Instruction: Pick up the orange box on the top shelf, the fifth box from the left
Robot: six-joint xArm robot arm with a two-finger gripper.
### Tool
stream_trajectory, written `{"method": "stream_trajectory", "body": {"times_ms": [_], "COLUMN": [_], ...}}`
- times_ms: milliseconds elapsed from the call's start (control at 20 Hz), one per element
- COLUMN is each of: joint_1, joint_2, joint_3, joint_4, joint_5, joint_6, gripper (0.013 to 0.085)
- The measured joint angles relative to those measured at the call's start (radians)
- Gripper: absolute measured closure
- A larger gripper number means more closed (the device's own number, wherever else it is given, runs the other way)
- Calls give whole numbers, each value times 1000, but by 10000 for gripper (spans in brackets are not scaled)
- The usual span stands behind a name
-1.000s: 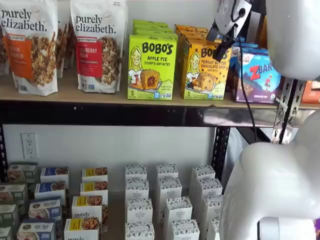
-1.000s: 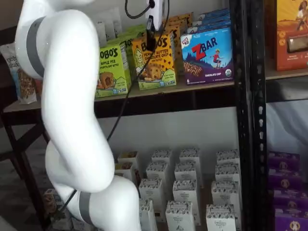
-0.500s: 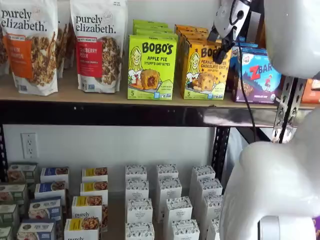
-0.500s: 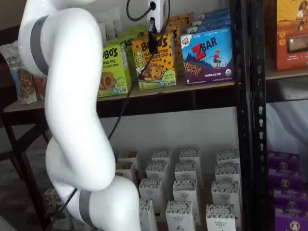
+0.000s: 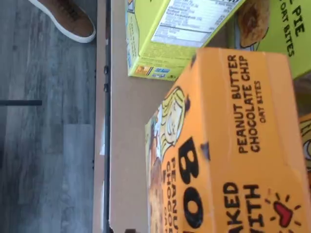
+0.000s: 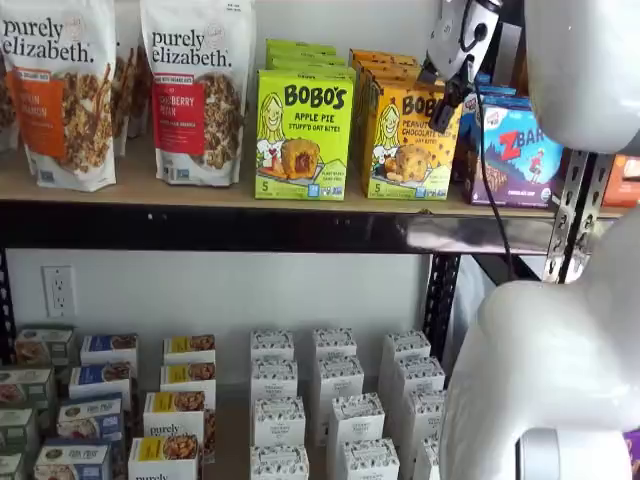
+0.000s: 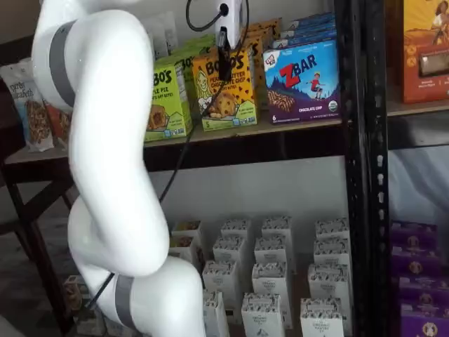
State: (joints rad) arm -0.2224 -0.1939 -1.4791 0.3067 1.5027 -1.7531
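The orange box (image 6: 405, 145) stands upright on the top shelf (image 6: 200, 190), between a lime-green box and a blue one, with more orange boxes behind it. It shows in both shelf views (image 7: 224, 95). My gripper (image 6: 440, 88) hangs in front of the box's upper right corner, its black fingers apart and nothing between them. From the side only a thin black finger (image 7: 223, 53) shows over the box's front. The wrist view is filled by the orange box (image 5: 228, 145) seen from close above, with the tan shelf board (image 5: 124, 121) beside it.
A lime-green Apple Pie box (image 6: 303, 135) stands left of the orange box, a ZBar box (image 6: 515, 150) right of it. Granola bags (image 6: 195, 90) stand further left. Small white boxes (image 6: 330, 400) fill the lower shelf. A black upright (image 7: 361, 140) rises at the right. A brown shoe (image 5: 65, 17) is on the floor.
The gripper has edged slightly closer to the orange box. The white arm has shifted a little to the right in a shelf view. The boxes have not moved.
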Motion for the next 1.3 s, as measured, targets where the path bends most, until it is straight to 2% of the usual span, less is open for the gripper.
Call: {"method": "stream_trajectory", "body": {"times_ms": [350, 400, 450, 550, 700, 750, 800, 950, 1300], "joint_1": [5, 6, 6, 8, 10, 10, 10, 7, 5], "joint_2": [2, 2, 2, -1, -4, -5, -7, -8, -9], "joint_3": [6, 6, 8, 14, 20, 23, 26, 29, 29], "joint_4": [-8, -8, -8, -7, -7, -6, -5, 2, -2], "joint_5": [-5, -4, -5, -13, -19, -23, -25, -26, -23], "joint_6": [2, 2, 3, 4, 4, 4, 3, 2, -1], "gripper": [130, 170, 170, 250, 290, 330, 330, 410, 410]}}
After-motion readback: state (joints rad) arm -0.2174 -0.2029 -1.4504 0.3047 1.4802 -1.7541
